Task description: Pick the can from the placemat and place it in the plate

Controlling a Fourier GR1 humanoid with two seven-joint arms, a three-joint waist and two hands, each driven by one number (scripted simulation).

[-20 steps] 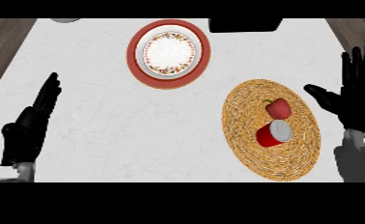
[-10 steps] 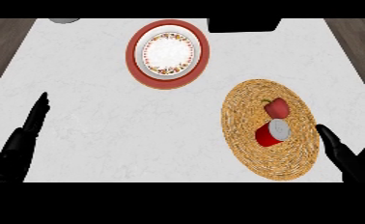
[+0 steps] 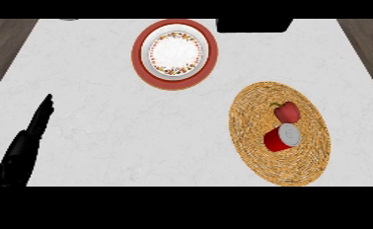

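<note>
The can (image 3: 281, 137) stands on the woven placemat (image 3: 251, 124), upright, red wall toward the lower left and its silver end face turned up. A red pepper (image 3: 285, 111) sits just beside it, on the side nearer the plate, so close the two look to be touching.

Only one hand shows: the left hand (image 3: 27, 139), low at the left edge, fingers straight and pointing up the table (image 3: 94, 99), holding nothing, simply resting there. The can is well off to this hand's right, clear across the table. The right hand is nowhere in the view, so nothing can be said of its fingers.

The plate (image 3: 175, 53), white with a patterned ring inside a red rim, waits up and to the right of the left hand, well apart from the placemat.

How will the can handle? Likely stiff and smooth-walled, not fragile, and round; standing upright, it may tip over if nudged. The best hold looks to be across the red wall at mid-height, fingers on one side, thumb on the other, coming in from the side away from the pepper. The shiny end face offers little purchase.
</note>
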